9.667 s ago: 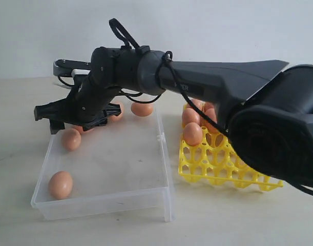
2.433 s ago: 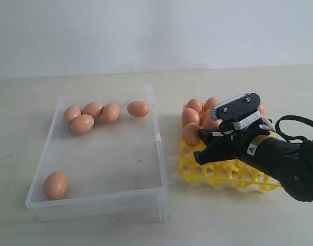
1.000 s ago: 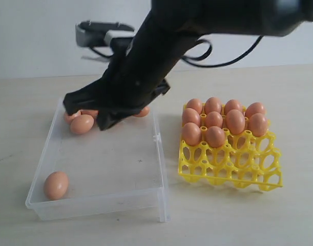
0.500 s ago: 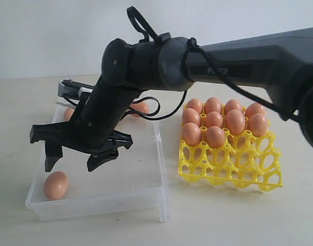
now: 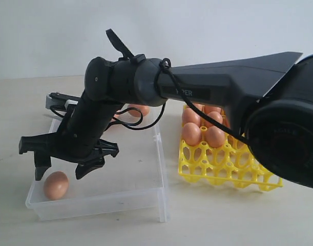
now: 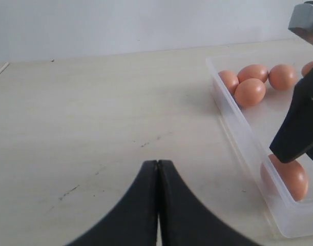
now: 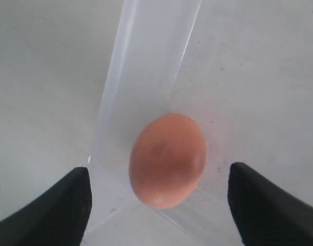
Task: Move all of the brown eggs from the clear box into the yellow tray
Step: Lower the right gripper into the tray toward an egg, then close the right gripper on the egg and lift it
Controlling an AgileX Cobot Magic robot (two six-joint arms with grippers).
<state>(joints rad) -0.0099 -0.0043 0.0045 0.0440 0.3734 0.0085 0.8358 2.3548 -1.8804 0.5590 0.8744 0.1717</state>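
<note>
Only left wrist view, left tool (image 6: 158, 165) closed, brown eggs (image 6: 250, 92) clustered

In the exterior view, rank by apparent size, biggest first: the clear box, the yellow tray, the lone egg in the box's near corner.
1. clear box.
2. yellow tray, partly hidden by the arm but clearly smaller.
3. lone egg, far the smallest.

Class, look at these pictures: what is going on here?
The robot's right hand, open, hovers over a lone brown egg in the near corner of the clear box. Other eggs lie at the box's far end, and several eggs sit in the yellow tray beside it. The left hand is shut, outside the box.
</note>
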